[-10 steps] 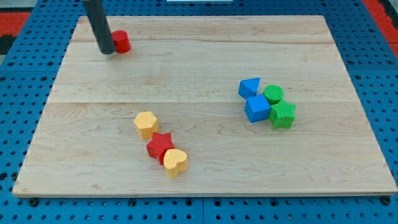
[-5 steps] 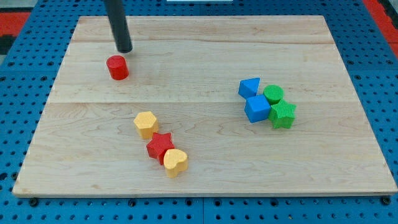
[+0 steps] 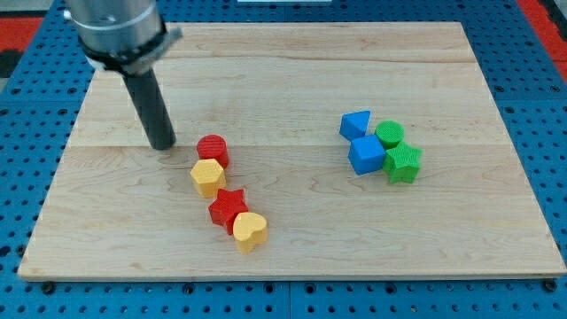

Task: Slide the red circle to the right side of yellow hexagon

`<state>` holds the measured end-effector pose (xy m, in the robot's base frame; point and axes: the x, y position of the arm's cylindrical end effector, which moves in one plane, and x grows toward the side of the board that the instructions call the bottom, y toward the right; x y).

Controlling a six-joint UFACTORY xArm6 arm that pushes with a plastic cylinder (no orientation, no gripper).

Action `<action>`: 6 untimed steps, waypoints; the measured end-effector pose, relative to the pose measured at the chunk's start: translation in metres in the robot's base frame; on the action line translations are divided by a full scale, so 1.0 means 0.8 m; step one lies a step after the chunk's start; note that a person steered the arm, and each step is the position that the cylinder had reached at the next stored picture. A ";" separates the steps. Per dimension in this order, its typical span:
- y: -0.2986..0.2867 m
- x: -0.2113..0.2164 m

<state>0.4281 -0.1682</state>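
The red circle (image 3: 213,150) sits just above the yellow hexagon (image 3: 207,176), touching its upper right edge, left of the board's middle. My tip (image 3: 163,144) rests on the board a short way to the left of the red circle, apart from it. The dark rod rises from there to the arm's grey body at the view's top left.
A red star (image 3: 228,209) and a yellow heart (image 3: 250,231) lie in a diagonal row below the hexagon. At the right, a blue triangle (image 3: 355,124), a blue cube (image 3: 366,153), a green circle (image 3: 390,135) and a green star (image 3: 403,162) form a cluster.
The red circle has slid down and to the right, from near the top left corner to the yellow hexagon. My tip followed it down and now stands left of it.
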 end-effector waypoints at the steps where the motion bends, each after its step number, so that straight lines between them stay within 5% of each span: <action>1: 0.050 0.002; 2: 0.093 0.040; 6: 0.123 0.057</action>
